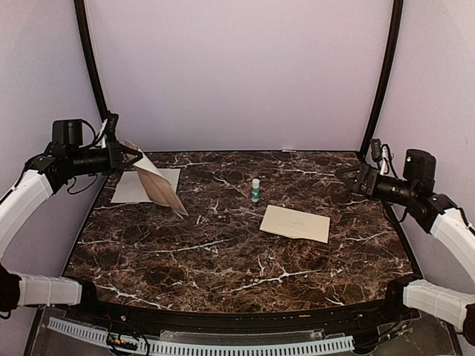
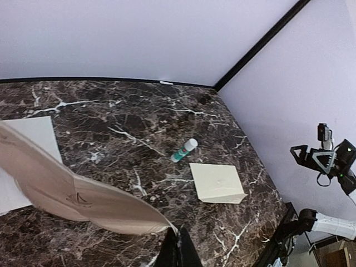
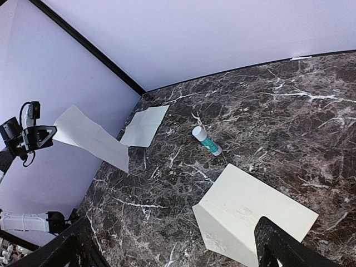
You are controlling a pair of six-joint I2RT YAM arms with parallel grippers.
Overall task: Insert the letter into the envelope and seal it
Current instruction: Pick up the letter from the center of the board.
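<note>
My left gripper is at the back left, raised above the table and shut on one corner of the letter. The letter is a floppy creased sheet that sags down to the marble; it looks tan in shadow. In the left wrist view the fingers pinch the letter, which curves away to the left. The cream envelope lies flat right of centre, its flap folded out at one long edge. My right gripper hovers open at the right edge, apart from the envelope.
A second white creased sheet lies flat at the back left, under the hanging letter. A small glue stick with a white cap and green label stands behind the envelope. Black frame posts rise at both back corners.
</note>
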